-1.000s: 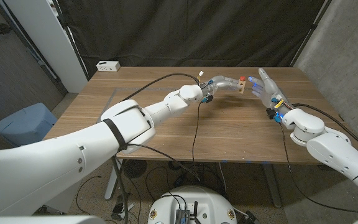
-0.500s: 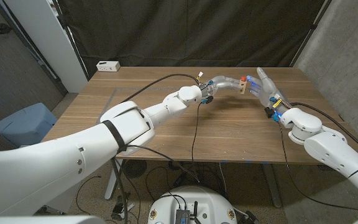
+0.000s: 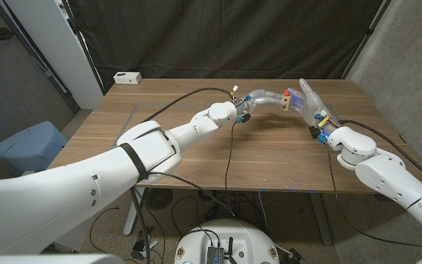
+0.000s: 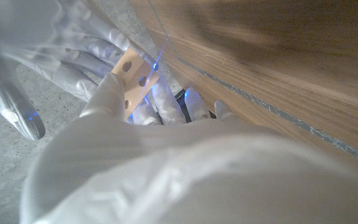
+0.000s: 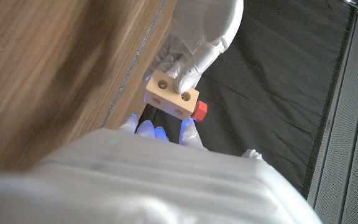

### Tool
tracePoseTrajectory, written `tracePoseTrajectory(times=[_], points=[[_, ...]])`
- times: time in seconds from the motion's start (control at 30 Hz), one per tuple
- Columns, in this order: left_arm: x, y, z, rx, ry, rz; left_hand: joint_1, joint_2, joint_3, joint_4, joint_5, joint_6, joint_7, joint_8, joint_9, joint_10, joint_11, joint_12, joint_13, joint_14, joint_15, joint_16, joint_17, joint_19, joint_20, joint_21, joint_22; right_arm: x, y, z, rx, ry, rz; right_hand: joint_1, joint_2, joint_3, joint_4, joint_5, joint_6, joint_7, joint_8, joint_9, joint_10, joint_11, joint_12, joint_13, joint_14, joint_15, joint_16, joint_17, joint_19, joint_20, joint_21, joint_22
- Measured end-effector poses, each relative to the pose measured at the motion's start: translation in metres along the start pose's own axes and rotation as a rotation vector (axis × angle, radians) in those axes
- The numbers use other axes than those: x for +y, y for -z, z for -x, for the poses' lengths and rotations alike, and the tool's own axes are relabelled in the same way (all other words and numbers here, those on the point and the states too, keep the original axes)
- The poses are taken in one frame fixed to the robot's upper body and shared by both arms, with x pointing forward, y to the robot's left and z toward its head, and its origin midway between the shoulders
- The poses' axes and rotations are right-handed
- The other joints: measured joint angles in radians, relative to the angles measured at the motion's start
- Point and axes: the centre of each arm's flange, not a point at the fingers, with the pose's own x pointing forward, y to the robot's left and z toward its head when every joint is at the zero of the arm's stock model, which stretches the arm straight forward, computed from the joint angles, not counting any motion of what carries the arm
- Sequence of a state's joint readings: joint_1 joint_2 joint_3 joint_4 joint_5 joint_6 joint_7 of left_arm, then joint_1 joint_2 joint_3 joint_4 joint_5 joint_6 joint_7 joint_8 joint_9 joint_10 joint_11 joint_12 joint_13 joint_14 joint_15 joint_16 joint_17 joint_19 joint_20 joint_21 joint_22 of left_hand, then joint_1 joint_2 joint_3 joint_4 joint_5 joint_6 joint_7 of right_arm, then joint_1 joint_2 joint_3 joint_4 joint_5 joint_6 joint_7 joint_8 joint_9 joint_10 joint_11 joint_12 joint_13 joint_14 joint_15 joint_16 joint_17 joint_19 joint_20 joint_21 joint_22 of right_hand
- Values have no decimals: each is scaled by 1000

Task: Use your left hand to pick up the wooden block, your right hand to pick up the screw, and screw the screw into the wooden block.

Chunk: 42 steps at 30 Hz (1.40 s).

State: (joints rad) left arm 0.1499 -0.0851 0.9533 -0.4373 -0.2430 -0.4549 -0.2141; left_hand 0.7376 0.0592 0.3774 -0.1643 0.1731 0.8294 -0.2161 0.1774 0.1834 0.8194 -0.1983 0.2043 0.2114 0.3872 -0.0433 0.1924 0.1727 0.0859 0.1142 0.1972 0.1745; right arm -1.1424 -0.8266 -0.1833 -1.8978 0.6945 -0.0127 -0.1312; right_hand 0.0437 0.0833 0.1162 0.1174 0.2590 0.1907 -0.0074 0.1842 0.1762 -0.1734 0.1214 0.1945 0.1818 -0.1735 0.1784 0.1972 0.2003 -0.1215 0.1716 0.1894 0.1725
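Writing: none readable.
Left hand [image 3: 264,97]: grips the wooden block [image 3: 287,102] above the table's far right part.
Right hand [image 3: 313,105]: fingers spread beside the block; whether it holds the red screw [image 5: 199,111] at the block's end is unclear.
Surface: wooden table [image 3: 196,154].
Room: black curtain [image 3: 218,37] behind.

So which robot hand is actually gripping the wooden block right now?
The left robot hand: its fingers wrap the wooden block, held above the table. The right robot hand meets it from the opposite side, at the red screw.
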Motion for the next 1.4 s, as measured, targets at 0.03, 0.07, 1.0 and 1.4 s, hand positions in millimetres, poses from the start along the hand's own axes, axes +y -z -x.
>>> tracePoseTrajectory(times=[0.03,0.07,1.0,1.4], points=[[0,0,0,-1,1,0,0,0,0,0,0,0,0,0,0,0,0,0,0,0,0,0,0,0,0,0,0,1,0,0,-1,-2,0,0,0,0,0,0,0,0,0,0,0,0,0,0,0,0,0,0,0,0,0,0],[0,0,0,-1,1,0,0,0,0,0,0,0,0,0,0,0,0,0,0,0,0,0,0,0,0,0,0,1,-1,0,-1,-2,1,0,0,0,0,0,0,0,0,0,0,0,0,0,0,0,0,0,0,0,0,0],[2,3,-1,26,-3,8,0,0,0,0,1,0,0,0,0,0,0,0,0,0,0,0,0,0,0,0,0,10,-4,8,5,-8,16,0,0,0,0,4,0,0,0,-2,0,0,0,0,0,0,0,0,0,0,0,0],[1,3,-2,36,-7,10,0,0,0,0,1,0,0,0,0,0,0,0,0,0,0,0,0,0,0,0,0,11,-2,13,14,-7,13,0,0,0,0,4,0,0,-3,-1,0,0,0,0,0,0,0,0,0,0,0,0]])
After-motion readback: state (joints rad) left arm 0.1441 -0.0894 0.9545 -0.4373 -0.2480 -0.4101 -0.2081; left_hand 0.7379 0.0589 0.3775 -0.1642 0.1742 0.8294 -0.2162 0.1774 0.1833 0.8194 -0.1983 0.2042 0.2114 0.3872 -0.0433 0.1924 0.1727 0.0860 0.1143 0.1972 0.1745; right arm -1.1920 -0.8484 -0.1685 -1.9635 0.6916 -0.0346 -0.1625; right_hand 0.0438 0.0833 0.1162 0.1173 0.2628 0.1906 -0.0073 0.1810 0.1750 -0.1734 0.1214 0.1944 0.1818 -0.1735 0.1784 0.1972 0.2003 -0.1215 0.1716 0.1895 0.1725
